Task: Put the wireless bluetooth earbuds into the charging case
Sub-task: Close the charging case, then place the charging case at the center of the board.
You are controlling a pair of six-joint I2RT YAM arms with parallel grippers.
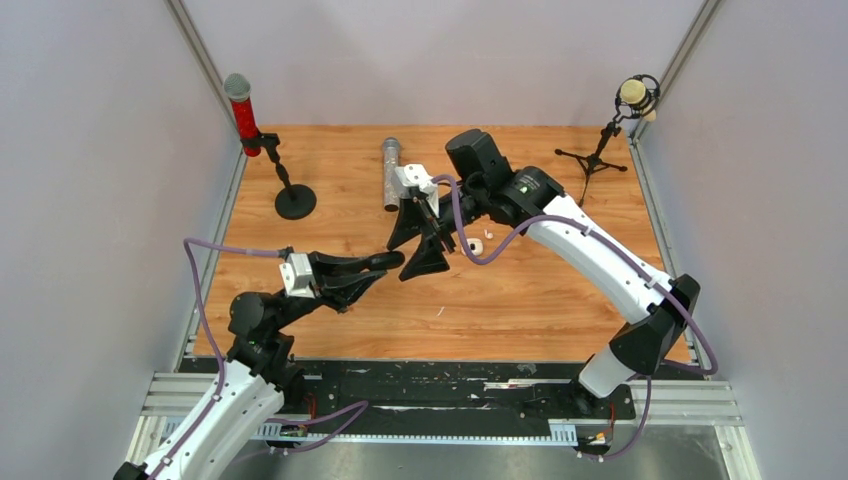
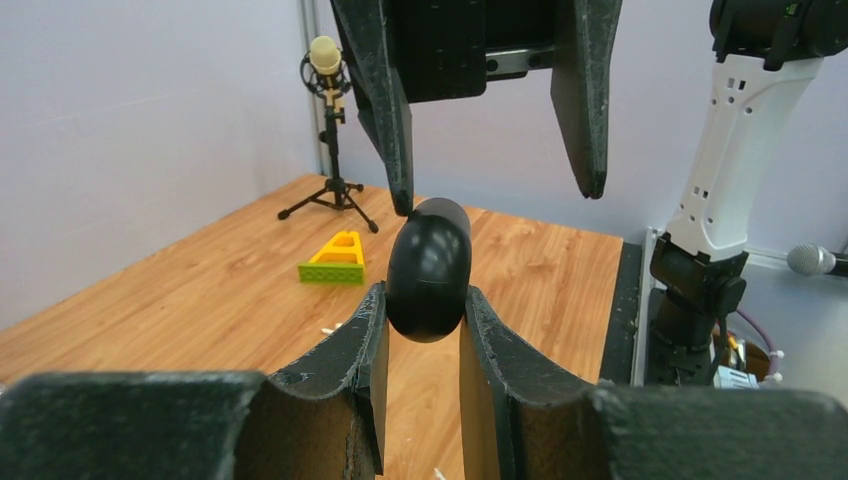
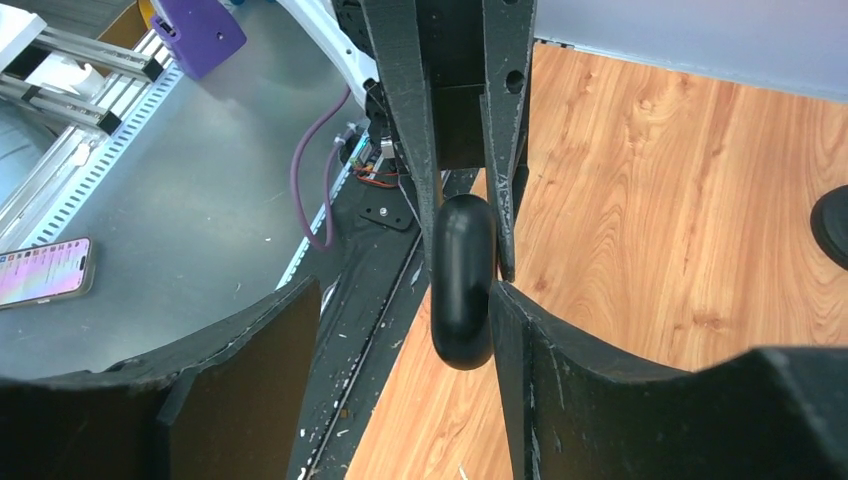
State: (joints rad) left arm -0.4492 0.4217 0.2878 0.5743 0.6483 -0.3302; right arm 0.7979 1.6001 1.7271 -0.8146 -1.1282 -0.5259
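1. The left gripper (image 2: 422,293) is clamped on the black case (image 2: 430,265), held in the air above the middle of the table (image 1: 560,300).
2. The right gripper (image 3: 400,290) stands part open. One finger touches the case and the other is well clear, so it grips nothing.
3. One white earbud and a white case lie on the table just right of the grippers. I cannot find the black earbuds.
4. The case looks hard, smooth, rounded and light, so it is likely to slip or twist. A hold across its broad sides, as now, suits it best.
5. It looks closed, so the lid probably needs prising up at the seam.
6. The earbuds are tiny, light and hard, and will probably skid. Pinch one gently by the stem with the fingertips.
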